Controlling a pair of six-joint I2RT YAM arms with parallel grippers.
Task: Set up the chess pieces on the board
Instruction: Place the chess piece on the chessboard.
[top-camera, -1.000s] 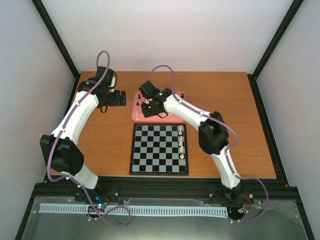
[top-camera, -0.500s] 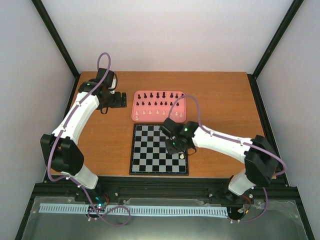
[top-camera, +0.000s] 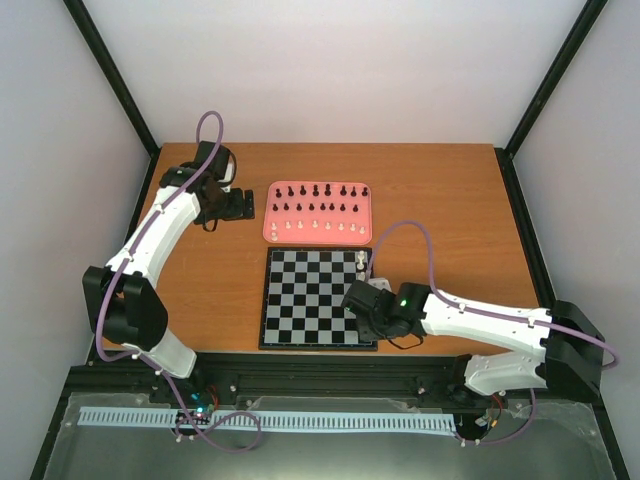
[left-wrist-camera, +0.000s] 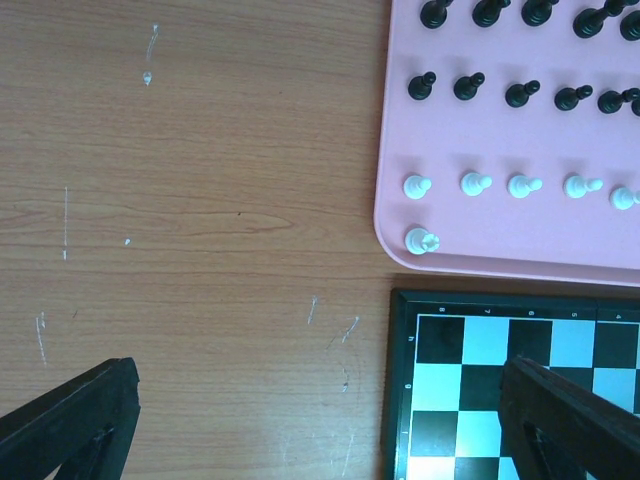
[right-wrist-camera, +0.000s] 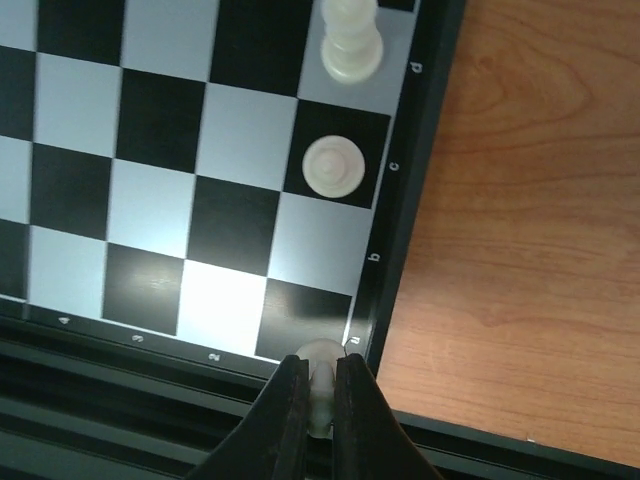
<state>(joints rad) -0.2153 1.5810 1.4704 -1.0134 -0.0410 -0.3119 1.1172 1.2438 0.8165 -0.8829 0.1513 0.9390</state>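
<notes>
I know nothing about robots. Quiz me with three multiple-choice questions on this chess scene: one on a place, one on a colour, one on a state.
1. Where is the pink rounded-corner tray relative to the black and pale checkered chessboard?
A) just past its far edge
B) on top of it
C) at its near edge

2. What colour is the tiny chess piece in the right gripper?
A) black
B) cream-white
C) red

3. How is the left gripper?
A) shut on a pawn
B) shut, empty
C) open, empty

Answers:
1 A, the top view shows the tray beyond the board.
2 B, the right wrist view shows a pale piece pinched in that gripper.
3 C, its jaws stand wide apart with nothing between them.
</notes>
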